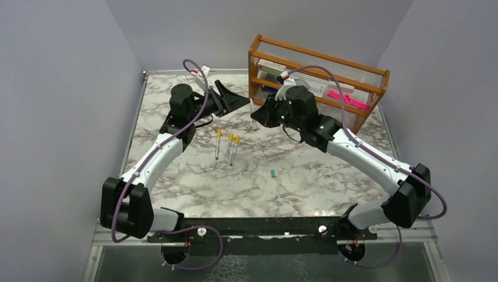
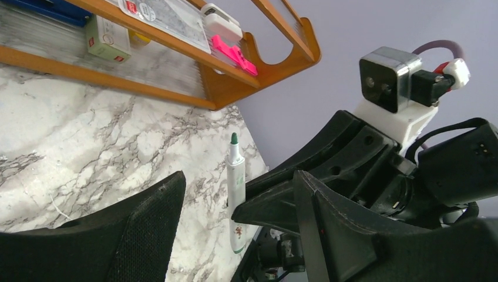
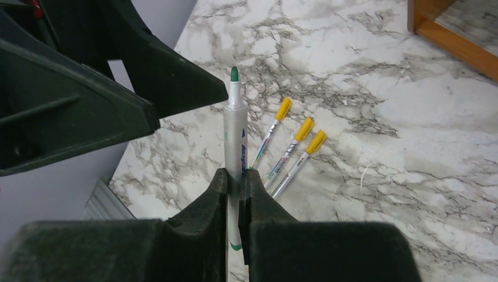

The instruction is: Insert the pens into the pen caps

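one teal cap point(image 1: 273, 173) lies loose on the marble table point(image 1: 329, 188), nearest you. beyond it, three yellow-capped pens point(image 1: 228, 148) lie side by side. farther back, your right gripper point(image 3: 236, 176) clamps an upright green-tipped pen point(image 3: 235, 126). your left gripper point(image 1: 226, 101) hangs beside it, jaws spread and gripping nothing, near the wooden rack point(image 1: 320, 64).

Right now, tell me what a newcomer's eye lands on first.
The right gripper, shut on a green-tipped pen held upright in front of the wooden rack. Next, three yellow-capped pens lying side by side mid-table, and a lone teal cap to their right.
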`<state>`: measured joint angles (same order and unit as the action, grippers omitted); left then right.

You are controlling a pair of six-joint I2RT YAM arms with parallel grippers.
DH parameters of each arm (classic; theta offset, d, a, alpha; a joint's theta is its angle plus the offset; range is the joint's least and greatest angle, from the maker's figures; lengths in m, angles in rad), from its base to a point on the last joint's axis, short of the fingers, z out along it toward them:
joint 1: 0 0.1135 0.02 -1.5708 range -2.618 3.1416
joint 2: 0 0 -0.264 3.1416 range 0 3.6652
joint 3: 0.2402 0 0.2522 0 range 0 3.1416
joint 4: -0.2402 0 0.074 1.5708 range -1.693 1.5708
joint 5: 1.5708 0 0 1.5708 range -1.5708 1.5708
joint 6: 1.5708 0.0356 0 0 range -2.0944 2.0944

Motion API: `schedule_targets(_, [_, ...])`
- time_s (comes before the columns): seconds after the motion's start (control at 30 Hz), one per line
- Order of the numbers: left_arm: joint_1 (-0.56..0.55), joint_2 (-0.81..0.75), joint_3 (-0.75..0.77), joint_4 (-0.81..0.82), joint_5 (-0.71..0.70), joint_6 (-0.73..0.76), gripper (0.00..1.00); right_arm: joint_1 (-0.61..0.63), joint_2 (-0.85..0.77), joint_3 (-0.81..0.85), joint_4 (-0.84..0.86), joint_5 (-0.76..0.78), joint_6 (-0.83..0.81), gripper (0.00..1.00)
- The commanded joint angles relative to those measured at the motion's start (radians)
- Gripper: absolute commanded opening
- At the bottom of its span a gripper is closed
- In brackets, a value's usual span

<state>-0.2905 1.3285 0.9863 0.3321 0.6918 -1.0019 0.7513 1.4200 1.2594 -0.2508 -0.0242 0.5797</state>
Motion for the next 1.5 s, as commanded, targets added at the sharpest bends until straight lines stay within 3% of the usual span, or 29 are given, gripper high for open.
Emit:
schedule_targets(0.0, [-0.015,-0.009,0.004,0.038,0.022,0.004,0.7,-0.001,-0.024,0.039,0.059,-0.059,0.005,0.01])
schedule_targets(0.37, [-0.07,0.045,0.057,0.04,0.023,0.013,0.59,-0.001,-0.027,0.052,0.062,-0.094,-0.004,0.01])
schedule_targets(0.57, [-0.086,0.048,0.059,0.042,0.012,0.011,0.33,-0.001,-0.035,0.047,0.06,-0.096,-0.005,0.01])
schedule_targets(0.7, [-0.09,0.056,0.066,0.05,0.026,0.009,0.0,-0.001,-0.041,0.037,0.072,-0.095,0.002,0.01])
schedule_targets(0.77, [-0.091,0.058,0.062,0.056,0.022,0.001,0.0,-0.001,-0.044,0.034,0.073,-0.095,0.002,0.01])
schedule_targets(0.83, [-0.091,0.056,0.063,0.06,0.013,-0.003,0.0,-0.001,-0.048,0.025,0.079,-0.105,0.0,0.11])
schedule_targets(0.93, [-0.09,0.057,0.071,0.061,0.002,-0.003,0.0,-0.002,-0.05,0.006,0.075,-0.128,-0.017,0.37])
schedule_targets(1.07, [-0.09,0.068,0.097,0.063,-0.005,-0.003,0.0,-0.002,-0.07,-0.034,0.065,-0.133,-0.016,0.45])
schedule_targets(1.23, [-0.09,0.085,0.128,0.062,-0.005,-0.004,0.0,0.0,-0.099,-0.073,0.056,-0.114,-0.015,0.41])
schedule_targets(1.47, [-0.09,0.087,0.127,0.064,0.011,-0.01,0.0,-0.001,-0.119,-0.088,0.084,-0.1,0.006,0.01])
